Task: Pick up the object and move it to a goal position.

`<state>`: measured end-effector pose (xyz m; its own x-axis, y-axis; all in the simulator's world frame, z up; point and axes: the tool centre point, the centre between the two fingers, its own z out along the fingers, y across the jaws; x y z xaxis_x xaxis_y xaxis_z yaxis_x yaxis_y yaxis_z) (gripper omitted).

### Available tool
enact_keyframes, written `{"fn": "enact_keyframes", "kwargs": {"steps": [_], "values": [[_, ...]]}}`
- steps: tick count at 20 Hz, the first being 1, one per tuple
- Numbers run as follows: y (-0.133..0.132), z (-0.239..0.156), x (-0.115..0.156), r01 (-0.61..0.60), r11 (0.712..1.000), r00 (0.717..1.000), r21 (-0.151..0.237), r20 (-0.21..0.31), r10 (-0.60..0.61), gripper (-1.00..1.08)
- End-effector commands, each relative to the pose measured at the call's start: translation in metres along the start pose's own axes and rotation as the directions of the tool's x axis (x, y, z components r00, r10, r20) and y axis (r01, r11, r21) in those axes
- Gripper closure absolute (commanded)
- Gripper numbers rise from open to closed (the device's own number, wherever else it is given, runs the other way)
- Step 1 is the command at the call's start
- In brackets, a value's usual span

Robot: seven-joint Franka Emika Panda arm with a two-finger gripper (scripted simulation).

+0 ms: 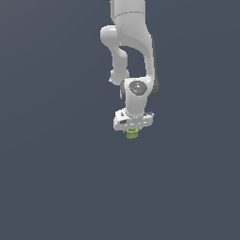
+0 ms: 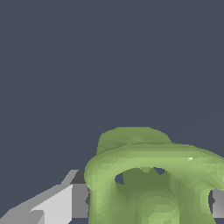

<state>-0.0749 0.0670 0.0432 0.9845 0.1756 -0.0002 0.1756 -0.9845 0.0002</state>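
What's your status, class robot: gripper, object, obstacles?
Gripper shut on green object, fingers at its sides. Object fills the lower part of the wrist view. No obstacle seen.

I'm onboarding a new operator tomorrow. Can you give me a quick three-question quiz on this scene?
1. True or false: the green object sits directly under the gripper.
2. In the wrist view, what flanks the object? A) fingers B) a bowl C) nothing
3. What colour is the arm?

Key: 1 true; 2 A, a finger shows on each side; 3 white.
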Motion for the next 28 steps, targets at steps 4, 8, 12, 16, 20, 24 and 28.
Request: {"fn": "enact_keyframes", "kwargs": {"steps": [4, 8, 12, 16, 20, 24, 28], "values": [[-0.001, -0.014, -0.002, 0.0, 1.0, 1.0, 0.0, -0.001, 0.0, 1.08], [-0.001, -0.033, -0.005, 0.0, 1.0, 1.0, 0.0, -0.001, 0.0, 1.08], [-0.003, -0.061, -0.009, 0.0, 1.0, 1.0, 0.0, -0.001, 0.0, 1.08], [-0.004, -0.097, -0.014, 0.0, 1.0, 1.0, 0.0, -0.001, 0.0, 1.08], [-0.007, -0.139, -0.019, 0.0, 1.0, 1.0, 0.0, -0.001, 0.0, 1.08], [-0.009, -0.183, -0.025, 0.001, 1.0, 1.0, 0.0, -0.001, -0.001, 1.08], [-0.011, -0.225, -0.03, 0.001, 1.0, 1.0, 0.001, 0.0, -0.001, 1.08]]}}
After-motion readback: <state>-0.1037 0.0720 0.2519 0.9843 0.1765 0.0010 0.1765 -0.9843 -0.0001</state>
